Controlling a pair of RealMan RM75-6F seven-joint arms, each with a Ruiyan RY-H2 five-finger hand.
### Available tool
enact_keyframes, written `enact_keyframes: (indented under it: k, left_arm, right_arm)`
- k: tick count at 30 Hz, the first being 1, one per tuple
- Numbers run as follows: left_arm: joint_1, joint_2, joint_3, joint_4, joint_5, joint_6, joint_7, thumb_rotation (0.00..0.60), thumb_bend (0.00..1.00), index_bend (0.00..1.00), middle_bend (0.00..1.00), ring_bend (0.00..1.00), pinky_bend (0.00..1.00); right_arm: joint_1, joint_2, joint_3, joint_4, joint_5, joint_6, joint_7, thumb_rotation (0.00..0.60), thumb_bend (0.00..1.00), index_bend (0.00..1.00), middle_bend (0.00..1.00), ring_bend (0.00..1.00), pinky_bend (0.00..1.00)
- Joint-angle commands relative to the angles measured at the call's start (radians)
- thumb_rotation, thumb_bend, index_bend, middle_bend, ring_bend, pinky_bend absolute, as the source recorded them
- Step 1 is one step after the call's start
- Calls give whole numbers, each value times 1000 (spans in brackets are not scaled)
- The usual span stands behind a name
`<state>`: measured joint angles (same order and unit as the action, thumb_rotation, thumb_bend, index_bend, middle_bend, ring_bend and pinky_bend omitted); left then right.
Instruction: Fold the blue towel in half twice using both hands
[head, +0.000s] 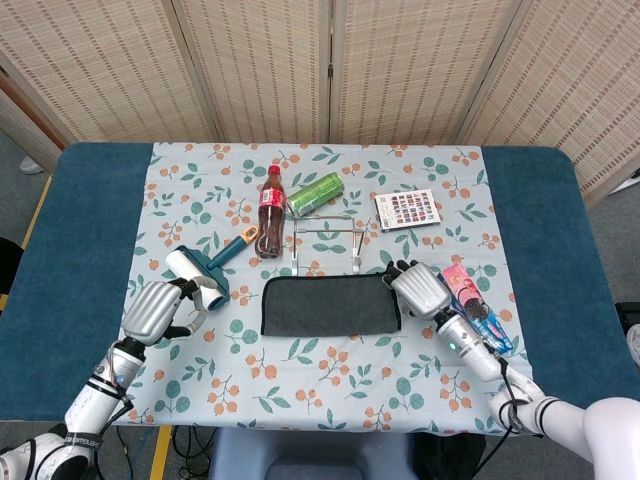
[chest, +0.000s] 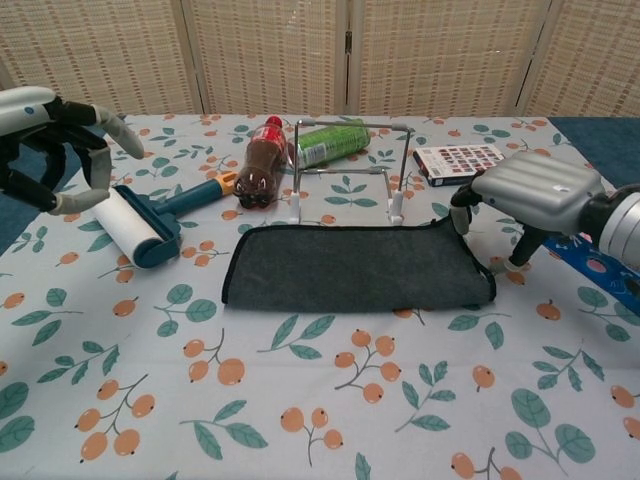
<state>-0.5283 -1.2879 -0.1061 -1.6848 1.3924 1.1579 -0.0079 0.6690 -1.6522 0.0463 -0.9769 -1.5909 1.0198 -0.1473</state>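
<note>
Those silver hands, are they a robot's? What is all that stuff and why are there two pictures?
Yes, they belong to a robot with two arms. One picture looks down from its head, the other looks out from its chest. A flowery tablecloth covers the table. In the middle lies a dark towel, already folded flat. The robot's right hand is at the towel's edge, fingers apart, holding nothing that I can see. Its left hand hangs open above a lint roller. Behind the towel are a cola bottle and a green can, both lying down, a wire rack and a small box.
</note>
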Motion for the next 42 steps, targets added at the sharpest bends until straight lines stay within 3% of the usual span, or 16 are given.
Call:
enact_keyframes:
  k: [1,21,33,42]
  left_arm:
    - [1,0,0,0,0,-1,-2,600,363,304,559,450,647]
    - [8,-4,-1,8,-3,-9,-9,600,363,295,544,441,646]
    - [12,4,-2,2,-1,-10,-15,600,363,288,531,431,640]
    - [13,5,-3,1,1,-14,-23,600,363,282,521,423,639]
  right_arm:
    - [9,-13,-9,19,-11,1,4,600,76,443,385,286,502]
    - [38,-54,-22,63,-16,-1,19,600,105,444,382,285,502]
    - [50,-60,-30,66,-20,-2,30,600,394,459,400,285,502]
    - [51,-55,-34,61,-27,19,43,600,446,516,424,302,502]
